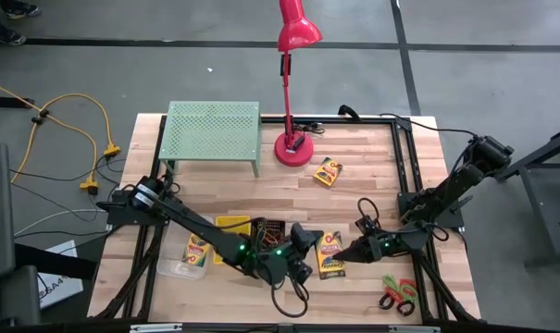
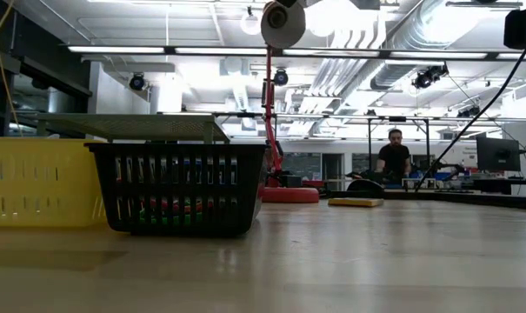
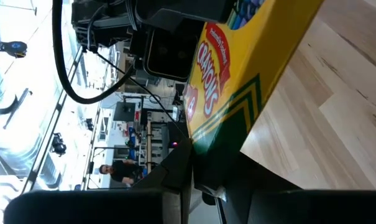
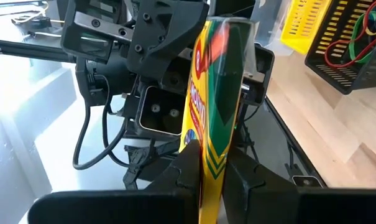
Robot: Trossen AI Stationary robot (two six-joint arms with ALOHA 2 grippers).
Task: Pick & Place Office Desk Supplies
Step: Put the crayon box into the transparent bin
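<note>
1. Crayon box point(image 1: 330, 254), yellow with green and red print, sits between the two grippers near the front middle of the table point(image 1: 372, 162), apparently lifted clear of the wood.
2. Right gripper point(image 4: 214, 171) is clamped on one end of that box; its wrist view shows both fingers pressed flat against the faces.
3. Left gripper point(image 3: 194, 177) has its fingers on the opposite end of the same box. I judge this a two-arm handover caught mid-exchange, with both ends held.
4. Risk: if either arm pulls away before the other lets go, the thin card could bend or tear, or twist out and drop flat.
5. Risk: the grippers stand nearly nose to nose, so a small misjudged motion would knock them together.
6. Black-mesh bin point(image 1: 267, 229), with coloured loops point(image 4: 348, 45) inside, and the yellow bin point(image 1: 231, 226) lie just behind the left gripper, a likely obstacle to any backward swing.
7. A second crayon box point(image 1: 197, 251) lies beside the left arm, a third point(image 1: 328, 171) near the lamp base point(image 1: 292, 149), the scissors point(image 1: 397, 292) at the front right edge.
8. Open room: bare wood in the right centre, between the exchange and the lamp, offers the clearest way.
</note>
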